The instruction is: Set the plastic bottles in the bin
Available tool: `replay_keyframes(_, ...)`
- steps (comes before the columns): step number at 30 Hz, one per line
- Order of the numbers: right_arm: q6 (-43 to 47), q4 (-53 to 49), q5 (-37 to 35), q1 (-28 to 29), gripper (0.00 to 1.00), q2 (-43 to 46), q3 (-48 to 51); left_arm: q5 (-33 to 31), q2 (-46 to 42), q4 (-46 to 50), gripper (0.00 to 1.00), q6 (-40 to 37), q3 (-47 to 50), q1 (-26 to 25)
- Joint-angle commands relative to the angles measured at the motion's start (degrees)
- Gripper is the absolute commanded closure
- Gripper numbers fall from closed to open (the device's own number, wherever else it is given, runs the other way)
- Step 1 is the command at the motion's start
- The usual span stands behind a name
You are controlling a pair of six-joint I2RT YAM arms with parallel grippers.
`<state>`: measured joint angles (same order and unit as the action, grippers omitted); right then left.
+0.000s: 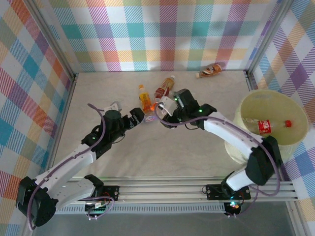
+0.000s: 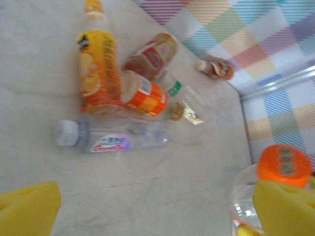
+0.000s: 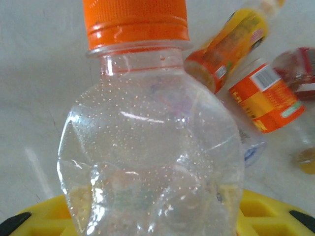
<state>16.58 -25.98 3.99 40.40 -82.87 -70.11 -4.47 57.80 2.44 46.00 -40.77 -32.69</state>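
Observation:
My right gripper (image 1: pixel 165 112) is shut on a crumpled clear bottle with an orange cap (image 3: pixel 147 147), cap pointing away; its yellow jaws sit under the bottle's body. That same bottle (image 2: pixel 283 167) appears beside my left gripper's right finger (image 2: pixel 288 209). My left gripper (image 1: pixel 139 118) is open over bare table, short of a clear white-capped bottle (image 2: pixel 113 138). Behind it lie an orange juice bottle (image 1: pixel 143 97), an orange-labelled bottle (image 2: pixel 146 96) and a brown red-labelled bottle (image 1: pixel 165 87). The cream bin (image 1: pixel 242 147) at the right holds a red-labelled bottle (image 1: pixel 270 126).
One more brown bottle (image 1: pixel 210 71) lies by the back wall, far right. Checked walls enclose the table on three sides. Both arms meet near the table's middle, their grippers close together.

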Motion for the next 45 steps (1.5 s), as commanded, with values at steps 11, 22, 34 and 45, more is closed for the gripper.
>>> replay_keyframes(11, -17.6, -5.5, -12.2, -6.1, 0.65, 18.4, -6.3, 13.1, 10.6, -19.7, 0.00, -6.8, -4.7, -4.3)
replay_keyframes(22, -19.4, -18.8, -16.3, -20.1, 0.68, 25.4, -13.6, 14.1, 21.0, -23.3, 0.00, -6.6, -11.4, -6.4)
replay_keyframes(34, -13.0, -31.3, -31.1, -36.6, 0.66, 28.5, -18.6, 13.5, 24.2, -23.2, 0.00, -5.1, -13.3, -6.7)
replay_keyframes(45, -11.4, -36.6, -44.1, -49.4, 0.65, 29.8, -14.0, 12.0, 25.3, -19.8, 0.00, -4.9, -14.8, -6.7)
